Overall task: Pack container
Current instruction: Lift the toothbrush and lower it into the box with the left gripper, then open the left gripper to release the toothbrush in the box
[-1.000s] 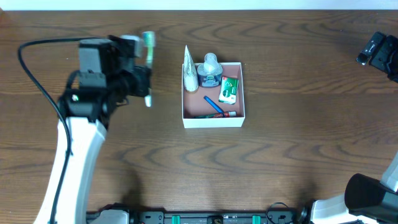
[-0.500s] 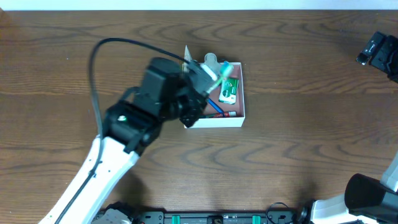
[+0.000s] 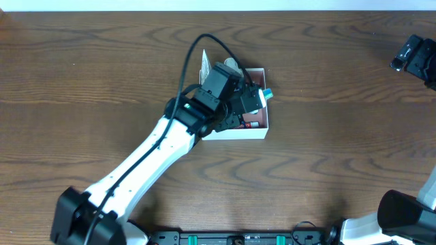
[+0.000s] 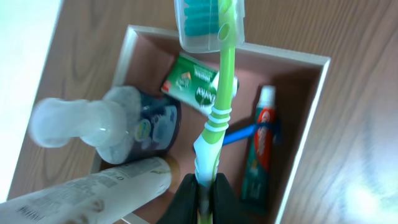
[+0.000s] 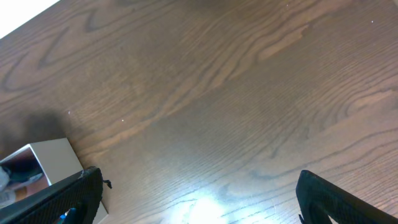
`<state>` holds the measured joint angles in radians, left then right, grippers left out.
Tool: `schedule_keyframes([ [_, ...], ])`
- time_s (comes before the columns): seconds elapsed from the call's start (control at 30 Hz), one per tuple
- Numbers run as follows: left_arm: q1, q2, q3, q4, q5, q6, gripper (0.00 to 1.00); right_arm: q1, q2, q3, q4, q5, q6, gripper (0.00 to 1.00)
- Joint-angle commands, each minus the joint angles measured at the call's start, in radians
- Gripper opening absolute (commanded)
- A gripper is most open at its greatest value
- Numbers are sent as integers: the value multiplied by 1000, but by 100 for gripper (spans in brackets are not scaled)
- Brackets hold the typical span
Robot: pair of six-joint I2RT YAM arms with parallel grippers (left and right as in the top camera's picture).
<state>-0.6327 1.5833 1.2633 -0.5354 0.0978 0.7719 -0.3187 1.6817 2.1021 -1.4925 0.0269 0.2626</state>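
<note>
My left gripper (image 4: 203, 190) is shut on the handle of a green toothbrush (image 4: 217, 106) with a clear cap over its head, held above the white box (image 4: 311, 118). In the overhead view the left gripper (image 3: 240, 102) hovers over the box (image 3: 267, 122), the toothbrush head (image 3: 267, 94) poking past its right wall. Inside lie a pump bottle (image 4: 134, 124), a white tube (image 4: 81, 190), a green packet (image 4: 189, 81), a toothpaste tube (image 4: 258, 155) and a blue razor (image 4: 242, 132). My right gripper (image 5: 196, 199) stands open over bare table, far right.
The right arm (image 3: 415, 58) sits at the table's far right edge. The box corner (image 5: 46, 158) shows at the left of the right wrist view. Brown wood table (image 3: 340, 150) surrounds the box.
My left arm has swung right from the left side of the table, carrying the toothbrush over the box. The right arm has stayed still.
</note>
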Motion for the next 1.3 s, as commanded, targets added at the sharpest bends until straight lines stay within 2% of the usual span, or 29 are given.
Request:
schedule_keyframes([
  [0.0, -2, 36, 11, -2, -40, 108, 6, -3, -2, 11, -1, 10, 13, 99],
  [0.3, -2, 77, 11, -2, -88, 250, 6, -3, -2, 11, -1, 10, 13, 99],
  [0.43, -2, 77, 11, -2, -141, 264, 6, -3, -2, 11, -1, 10, 13, 99],
  [0.7, -2, 77, 11, -1, -137, 264, 7, -3, -2, 11, -1, 10, 13, 99],
  [0.87, -2, 77, 11, 2, -136, 263, 46, -3, -2, 11, -1, 10, 13, 99],
  [1.0, -7, 77, 11, 3, -135, 263, 65, -3, -2, 11, -1, 10, 13, 99],
  [1.07, -16, 76, 11, 5, -136, 263, 70, -3, -2, 11, -1, 10, 13, 99],
  [1.27, -75, 27, 11, -5, -136, 241, 71, -3, -2, 11, -1, 10, 13, 99],
])
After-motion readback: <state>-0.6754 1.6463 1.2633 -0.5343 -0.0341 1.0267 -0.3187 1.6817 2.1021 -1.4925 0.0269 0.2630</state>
